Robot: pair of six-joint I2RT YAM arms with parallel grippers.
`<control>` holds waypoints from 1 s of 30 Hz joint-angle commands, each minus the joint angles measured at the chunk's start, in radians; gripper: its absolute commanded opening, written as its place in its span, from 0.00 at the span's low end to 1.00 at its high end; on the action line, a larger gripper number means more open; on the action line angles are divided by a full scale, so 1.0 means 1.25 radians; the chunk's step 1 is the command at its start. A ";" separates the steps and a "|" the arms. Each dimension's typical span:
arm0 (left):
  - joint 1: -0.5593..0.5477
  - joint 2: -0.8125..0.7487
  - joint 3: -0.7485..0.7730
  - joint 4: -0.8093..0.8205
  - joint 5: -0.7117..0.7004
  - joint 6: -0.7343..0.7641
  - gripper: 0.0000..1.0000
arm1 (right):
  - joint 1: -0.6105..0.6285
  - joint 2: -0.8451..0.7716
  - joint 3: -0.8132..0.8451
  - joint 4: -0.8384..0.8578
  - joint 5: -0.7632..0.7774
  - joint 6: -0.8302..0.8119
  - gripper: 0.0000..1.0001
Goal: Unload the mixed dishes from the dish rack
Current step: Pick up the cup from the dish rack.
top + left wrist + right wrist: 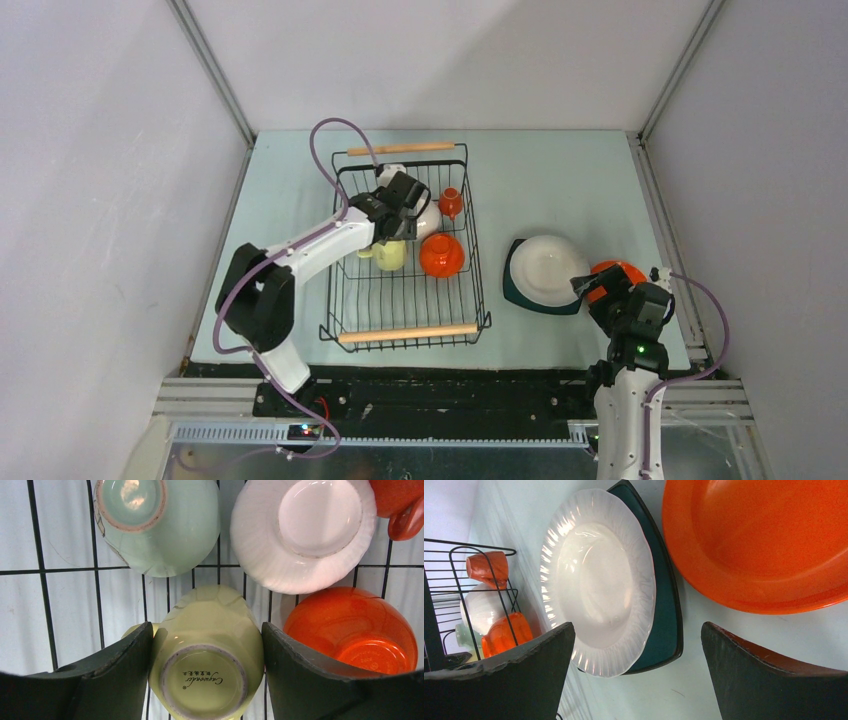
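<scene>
In the black wire dish rack [340, 300], my left gripper [207, 675] is shut on the upside-down pale yellow mug [207, 645], one finger pressed to each side. Around it stand a pale green bowl [160, 525], a white bowl [305, 530], an orange bowl [350, 630] and a small orange cup [400, 505], all upside down. On the table to the right, a white bowl [548, 268] rests on the dark teal square plate [512, 285], beside the orange plate [618, 270]. My right gripper [638, 675] hangs open over the bare table between those plates.
The rack's two wooden handles [405, 333] lie at its near and far ends. Grey walls enclose the pale table [560, 180] on the left, right and back. The left arm's purple cable [325, 150] loops above the rack's far left corner.
</scene>
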 commanded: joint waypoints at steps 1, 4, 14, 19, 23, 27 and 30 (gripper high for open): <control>0.005 -0.060 0.034 -0.017 -0.009 -0.004 0.01 | 0.003 -0.011 0.027 0.006 0.008 -0.001 0.99; 0.005 -0.103 0.021 -0.012 0.000 0.004 0.00 | 0.003 -0.019 0.028 0.012 -0.015 -0.006 0.99; 0.005 -0.317 -0.116 0.078 0.084 0.042 0.00 | 0.003 -0.067 0.027 0.038 -0.088 -0.021 1.00; 0.006 -0.424 -0.165 0.119 0.123 0.045 0.00 | 0.003 -0.102 0.033 0.032 -0.091 -0.024 0.99; 0.005 -0.493 -0.196 0.129 0.136 0.017 0.00 | 0.003 -0.133 0.035 0.027 -0.094 -0.026 0.99; 0.005 -0.558 -0.232 0.153 0.168 -0.007 0.00 | 0.004 -0.158 0.041 0.030 -0.106 -0.028 0.99; 0.005 -0.595 -0.246 0.171 0.182 -0.024 0.00 | 0.004 -0.168 0.042 0.040 -0.127 -0.030 0.99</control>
